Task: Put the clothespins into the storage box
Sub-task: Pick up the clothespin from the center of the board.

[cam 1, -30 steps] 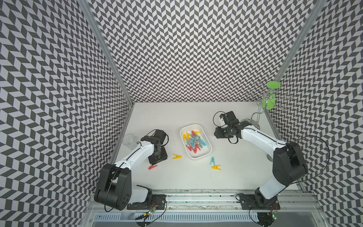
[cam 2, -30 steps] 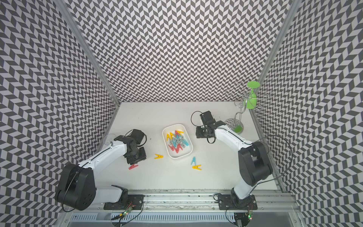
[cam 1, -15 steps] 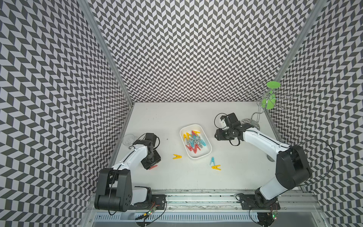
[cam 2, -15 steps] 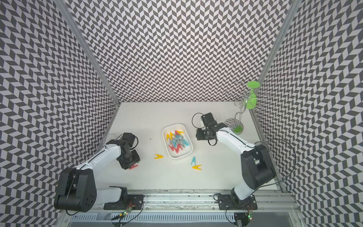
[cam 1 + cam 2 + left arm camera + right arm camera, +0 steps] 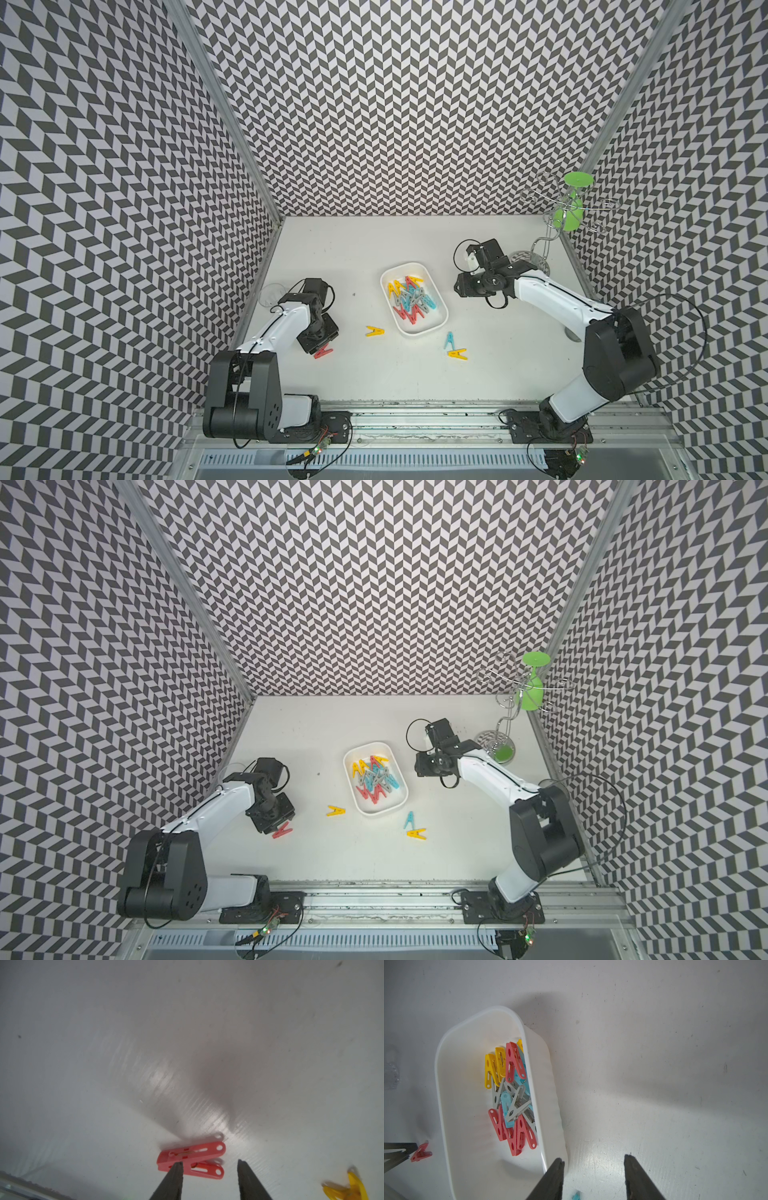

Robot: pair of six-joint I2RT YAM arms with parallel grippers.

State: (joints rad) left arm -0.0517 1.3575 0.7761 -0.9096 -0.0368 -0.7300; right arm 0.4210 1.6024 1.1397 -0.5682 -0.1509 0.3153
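Red plastic shows between the fingertips of the left hand [image 5: 209, 1161]. The red clothespin [image 5: 193, 1159] lies on the white tabletop [image 5: 145, 1043]. 1 black fingertip [image 5: 176, 1176] crosses in front of 1 end of it, and the other fingertip stands clear of the opposite end. The left hand is therefore spread and pinches nothing. In both top views the red clothespin [image 5: 323, 352] sits lower left of centre, poking out from under the left arm's black wrist.

The storage box [image 5: 417, 332] rests at the middle of the frame, its long side running from upper left to lower right. Inside it a tangled heap of clothespins [image 5: 409, 297] in yellow, red, light blue and grey covers most of the floor.

3 more lie loose on the tabletop. The yellow clothespin [image 5: 375, 331] is just left of the box's lower end, between the box and the red clothespin. The light blue clothespin [image 5: 449, 340] and the lower yellow clothespin [image 5: 457, 354] lie close together just below the box's lower right corner.

The right hand [image 5: 594, 1157] hangs to the right of the box's upper end. Its 2 fingers are spread, with bare tabletop and the tip of the light blue clothespin showing between them.

A clear cup [image 5: 272, 293] stands at the tabletop's left edge. A wire stand [image 5: 540, 249] in the upper right carries a green glass [image 5: 571, 208] hung upside down.
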